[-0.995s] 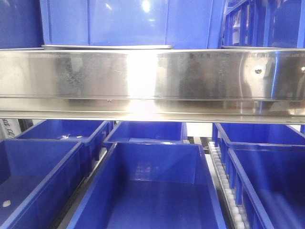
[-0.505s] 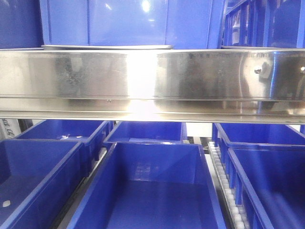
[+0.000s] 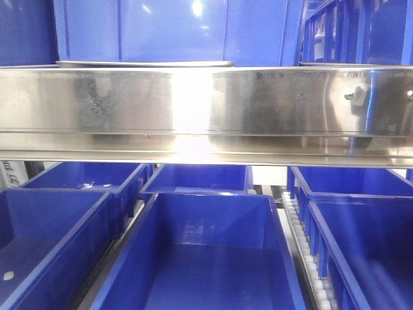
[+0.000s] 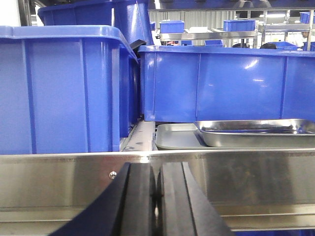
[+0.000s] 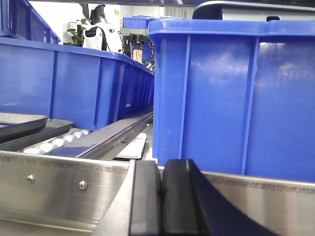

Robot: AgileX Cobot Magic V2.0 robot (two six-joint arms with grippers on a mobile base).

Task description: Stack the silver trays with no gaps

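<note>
Your left pincer (image 4: pixel 156 201) is sitting pressed together below the shelf rail (image 4: pixel 74 172); the silver trays (image 4: pixel 256 132) are lying offset beyond it, up-right; right pincer (image 5: pixel 161 201) likewise closed, empty

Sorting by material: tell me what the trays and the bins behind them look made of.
The upper tray looks like polished stainless steel, mirror-bright with reflections. The lower tray seems duller, matte grey metal. The bins look like moulded blue plastic, glossy, with ribbed walls.
</note>
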